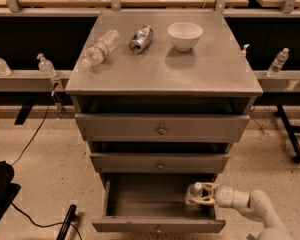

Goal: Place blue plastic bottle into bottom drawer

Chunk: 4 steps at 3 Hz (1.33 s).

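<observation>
The bottom drawer (159, 226) of the grey cabinet is pulled open and shows its deep grey inside. My gripper (199, 194) reaches in from the right, over the drawer's right side. It is shut on the blue plastic bottle (194, 193), a small clear bottle with a white cap. The bottle stands roughly upright inside the drawer at its right end. My white arm (250, 205) comes in from the lower right.
On the cabinet top (200, 69) lie a slimmer clear bottle with a reddish label (99, 48), a dented silver-blue can (140, 38) and a white bowl (184, 35). The two upper drawers (161, 130) are shut. Small bottles stand on shelves at both sides. A black cable lies on the floor at left.
</observation>
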Motion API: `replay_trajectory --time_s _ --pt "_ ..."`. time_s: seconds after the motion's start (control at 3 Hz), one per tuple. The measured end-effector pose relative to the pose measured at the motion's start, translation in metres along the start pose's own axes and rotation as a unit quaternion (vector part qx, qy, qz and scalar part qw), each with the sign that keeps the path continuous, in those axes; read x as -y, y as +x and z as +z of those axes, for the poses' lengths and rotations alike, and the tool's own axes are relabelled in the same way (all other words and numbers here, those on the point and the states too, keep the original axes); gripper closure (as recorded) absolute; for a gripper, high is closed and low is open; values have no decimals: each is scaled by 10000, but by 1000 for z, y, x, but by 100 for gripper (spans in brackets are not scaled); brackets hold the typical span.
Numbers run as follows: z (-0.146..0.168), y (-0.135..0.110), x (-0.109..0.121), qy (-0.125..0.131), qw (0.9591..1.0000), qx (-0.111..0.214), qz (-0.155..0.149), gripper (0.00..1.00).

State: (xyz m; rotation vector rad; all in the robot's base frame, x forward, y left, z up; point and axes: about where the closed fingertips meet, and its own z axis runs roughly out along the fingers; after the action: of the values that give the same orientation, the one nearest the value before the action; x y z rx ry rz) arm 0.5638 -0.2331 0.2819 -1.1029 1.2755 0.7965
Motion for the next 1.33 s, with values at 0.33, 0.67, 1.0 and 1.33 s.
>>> replay_trajectory --time_s 0.33,0.67,1.0,1.33 --pt "6 14 -5 25 9999 -87 117 100" --pt "15 28 -11 -42 9994 -247 227 79" --pt "18 36 -14 -70 9989 -355 294 56" --pt "21 37 -15 -91 9989 -337 304 25"
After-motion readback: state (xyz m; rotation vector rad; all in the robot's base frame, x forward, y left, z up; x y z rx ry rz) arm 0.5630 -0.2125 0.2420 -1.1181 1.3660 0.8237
